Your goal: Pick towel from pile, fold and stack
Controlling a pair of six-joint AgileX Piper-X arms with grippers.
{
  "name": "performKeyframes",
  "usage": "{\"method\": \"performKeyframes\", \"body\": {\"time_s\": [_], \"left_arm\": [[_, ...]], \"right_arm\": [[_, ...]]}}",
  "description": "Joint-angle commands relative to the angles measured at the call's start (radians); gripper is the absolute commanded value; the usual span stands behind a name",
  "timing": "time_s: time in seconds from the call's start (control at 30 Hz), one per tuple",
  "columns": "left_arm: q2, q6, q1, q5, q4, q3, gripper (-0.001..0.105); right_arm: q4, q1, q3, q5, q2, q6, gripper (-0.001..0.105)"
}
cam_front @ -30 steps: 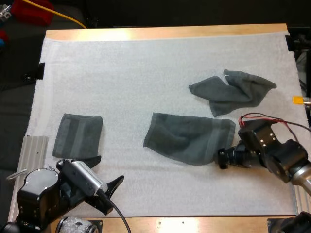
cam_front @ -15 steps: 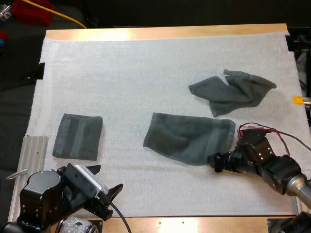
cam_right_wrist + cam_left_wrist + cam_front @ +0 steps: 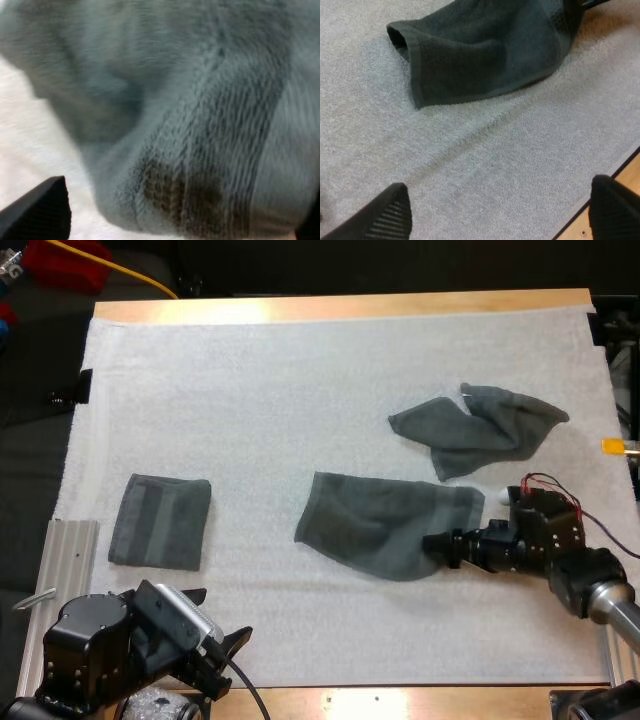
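A dark grey-green towel (image 3: 385, 523) lies loosely doubled over in the middle of the white mat (image 3: 300, 390); its hemmed edge is also close ahead in the left wrist view (image 3: 485, 55). Behind it, to the right, lies a crumpled towel (image 3: 480, 428). A folded towel (image 3: 160, 522) rests flat at the left. My right gripper (image 3: 440, 545) is at the middle towel's near right corner, fingers (image 3: 42, 210) spread wide with the towel's hem (image 3: 200, 165) between them. My left gripper (image 3: 215, 618) hovers open over bare mat near the front edge, its fingertips (image 3: 385, 215) far apart.
A ribbed metal plate (image 3: 68, 560) lies off the mat's left front corner. The wooden table edge (image 3: 340, 306) runs along the far side, and the front edge (image 3: 615, 200) is just beside my left gripper. Bare mat stretches across the far left and centre.
My right gripper has moved down and to the left, from just off the middle towel's corner onto its edge. My left arm has drawn back a little toward the front edge.
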Motion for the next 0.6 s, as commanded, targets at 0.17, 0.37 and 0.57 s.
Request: {"method": "performKeyframes", "body": {"time_s": [0.17, 0.37, 0.57], "left_arm": [[0.005, 0.0, -0.005, 0.005, 0.002, -0.007, 0.07], [0.005, 0.0, -0.005, 0.005, 0.002, -0.007, 0.07], [0.005, 0.0, -0.005, 0.005, -0.007, -0.007, 0.07]], "right_arm": [[0.022, -0.007, 0.001, -0.24, 0.021, 0.018, 0.086], [0.022, -0.007, -0.017, -0.321, -0.026, 0.119, 0.086], [0.033, -0.007, -0.041, -0.255, -0.12, 0.178, 0.086]]}}
